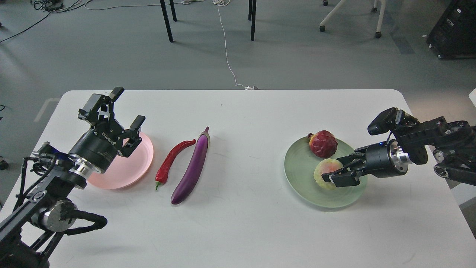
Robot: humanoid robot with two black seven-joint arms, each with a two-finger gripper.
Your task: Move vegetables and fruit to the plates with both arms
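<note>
glossy purple eggplant (191,168), matt white table (238,223), faceted pomegranate (323,143)

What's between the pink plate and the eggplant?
The head view shows only the red chili between the pink plate and the eggplant.

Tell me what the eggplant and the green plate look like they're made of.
The eggplant looks like smooth, glossy plastic, judging by its even purple skin and sharp highlights, though it could be real. The green plate looks like matte plastic or melamine, with faint concentric rings and no glaze shine.
</note>
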